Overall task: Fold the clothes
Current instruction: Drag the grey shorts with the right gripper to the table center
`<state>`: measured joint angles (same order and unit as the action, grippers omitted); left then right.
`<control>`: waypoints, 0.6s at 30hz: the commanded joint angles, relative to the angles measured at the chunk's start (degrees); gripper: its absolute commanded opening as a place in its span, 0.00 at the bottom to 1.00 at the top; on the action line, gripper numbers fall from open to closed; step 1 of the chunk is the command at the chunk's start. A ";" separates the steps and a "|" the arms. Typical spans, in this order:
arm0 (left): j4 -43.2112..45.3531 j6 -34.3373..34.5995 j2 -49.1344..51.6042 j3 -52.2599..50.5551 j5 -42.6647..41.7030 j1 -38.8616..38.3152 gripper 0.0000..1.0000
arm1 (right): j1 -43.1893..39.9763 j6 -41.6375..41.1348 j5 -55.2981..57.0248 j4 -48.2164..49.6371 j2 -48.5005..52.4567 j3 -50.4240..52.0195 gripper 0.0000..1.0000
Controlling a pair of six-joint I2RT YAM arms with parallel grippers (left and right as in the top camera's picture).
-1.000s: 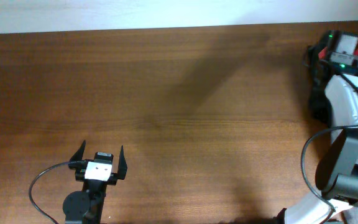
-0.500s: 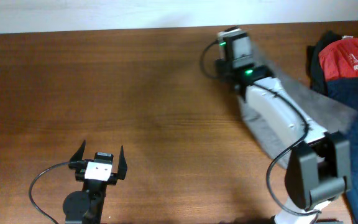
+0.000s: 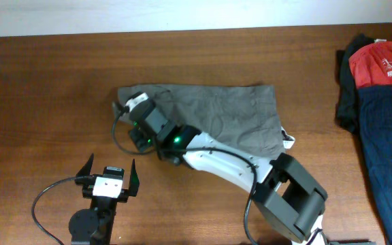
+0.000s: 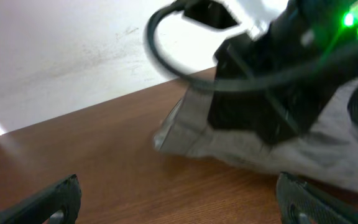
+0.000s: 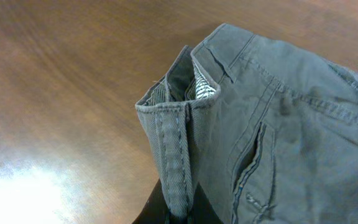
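Note:
The grey shorts [image 3: 230,112] lie spread on the wooden table, waistband end at the left. My right gripper [image 3: 133,109] is shut on the waistband edge [image 5: 178,165], which stands folded up between its fingers; a stitched pocket [image 5: 253,162] shows beside it. The shorts also show in the left wrist view [image 4: 260,146], behind the right arm's wrist. My left gripper [image 3: 109,178] is open and empty at the front left, a short way in front of the shorts' left end.
A pile of other clothes, red [image 3: 380,64] on dark blue [image 3: 390,150], lies at the table's right edge. A white wall borders the table's far edge [image 3: 182,30]. The right arm [image 3: 230,163] stretches across the table's middle.
The right arm swept from the right-hand pile to the left across the table, dragging the grey shorts with it and spreading them out. The left gripper has not moved.

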<state>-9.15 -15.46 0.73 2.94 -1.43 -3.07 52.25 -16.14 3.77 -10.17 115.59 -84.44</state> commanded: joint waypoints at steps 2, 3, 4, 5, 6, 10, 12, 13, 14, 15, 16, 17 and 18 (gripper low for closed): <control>0.20 -0.70 -0.33 -0.42 0.37 0.24 0.99 | -0.07 -4.50 1.22 1.22 -0.39 -1.14 0.13; 0.20 -0.70 -0.33 -0.42 0.37 0.24 0.99 | -0.33 -4.46 1.40 1.25 -0.39 -1.14 0.28; 0.20 -0.70 -0.33 -0.42 0.37 0.24 1.00 | -0.63 -4.11 1.38 1.38 -0.39 -1.14 0.34; 0.20 -0.70 -0.33 -0.42 0.37 0.24 1.00 | -1.16 -3.61 1.44 1.46 -0.39 -1.14 0.45; 0.20 -0.70 -0.33 -0.42 0.37 0.24 0.99 | -1.64 -3.58 1.64 1.46 -0.42 -1.20 0.60; 0.20 -0.70 -0.33 -0.42 0.37 0.24 0.99 | -4.61 1.14 3.85 0.35 -0.90 -3.15 0.69; 0.20 -0.70 -0.33 -0.42 0.37 0.24 0.99 | -6.64 1.14 6.95 -3.45 -2.21 -5.62 0.70; 0.20 -0.70 -0.33 -0.42 0.37 0.24 0.99 | -8.04 1.11 8.79 -6.84 -3.34 -7.61 0.75; 0.20 -0.70 -0.33 -0.42 0.37 0.24 0.99 | -9.68 1.11 11.19 -11.10 -4.81 -9.97 0.84; 0.20 -0.70 -0.33 -0.42 0.37 0.24 0.99 | -10.99 1.11 13.20 -14.64 -5.97 -11.82 0.91; 0.20 -0.70 -0.33 -0.42 0.37 0.24 0.99 | -12.39 1.09 14.80 -17.90 -7.19 -13.53 0.98; 0.20 -0.70 -0.33 -0.42 0.37 0.24 0.99 | -14.25 1.07 15.98 -21.84 -8.68 -15.65 0.99; 0.20 -0.70 -0.33 -0.42 0.37 0.24 0.99 | -16.15 1.07 16.20 -25.31 -10.12 -17.55 0.99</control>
<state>-9.15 -15.49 0.73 2.94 -1.45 -3.07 40.93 -15.25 13.15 -30.35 112.95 -95.53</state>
